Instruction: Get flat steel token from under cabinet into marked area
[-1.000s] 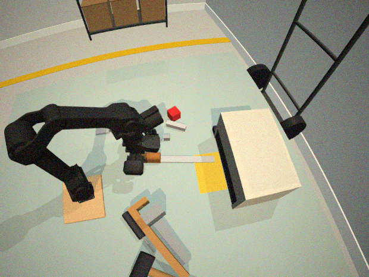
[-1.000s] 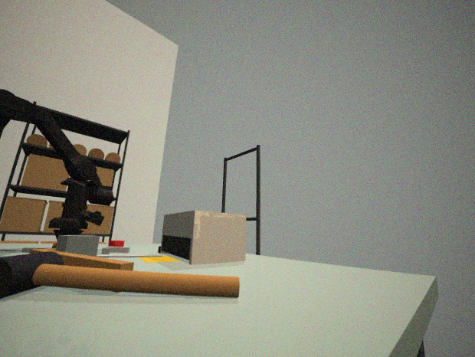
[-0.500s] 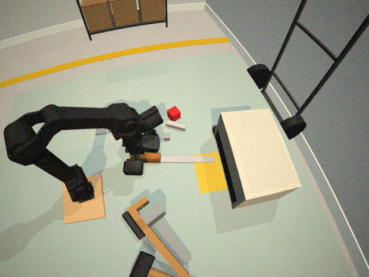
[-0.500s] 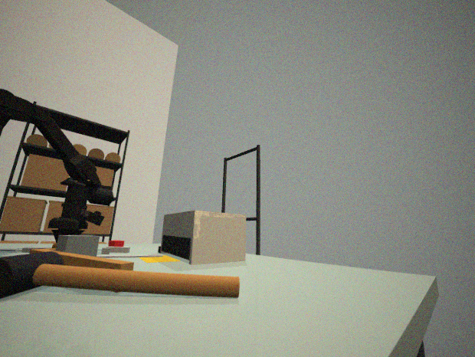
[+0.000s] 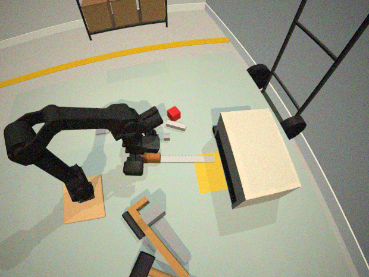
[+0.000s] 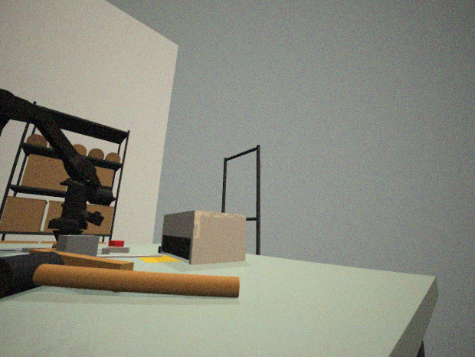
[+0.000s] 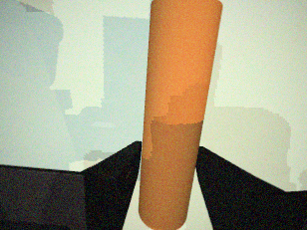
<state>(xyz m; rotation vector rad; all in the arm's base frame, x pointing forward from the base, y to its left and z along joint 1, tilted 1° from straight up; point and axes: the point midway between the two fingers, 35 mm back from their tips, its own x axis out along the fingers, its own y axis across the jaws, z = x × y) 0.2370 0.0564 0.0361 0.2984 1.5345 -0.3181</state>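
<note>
My gripper (image 5: pixel 142 157) (image 7: pixel 167 149) is slightly open around the orange handle (image 5: pixel 153 157) (image 7: pixel 179 74) of a flat tool. The fingertips stand close at both sides of the handle. The tool's long pale blade (image 5: pixel 181 159) points at the cabinet (image 5: pixel 259 154) (image 6: pixel 217 237). Its end lies over the back part of the yellow marked area (image 5: pixel 210 178) (image 6: pixel 157 259), short of the cabinet's dark front slot. I do not see the steel token in any view; the space under the cabinet is too dark to tell.
A red cube (image 5: pixel 174 113) (image 6: pixel 116 243), a pale bar (image 5: pixel 175 125) and a small grey block (image 5: pixel 166 137) lie beyond the tool. Nearer are an orange L-shaped stick (image 5: pixel 158 242), a grey tool (image 5: pixel 169 238) and a black-headed hammer (image 5: pixel 141 263) (image 6: pixel 134 280).
</note>
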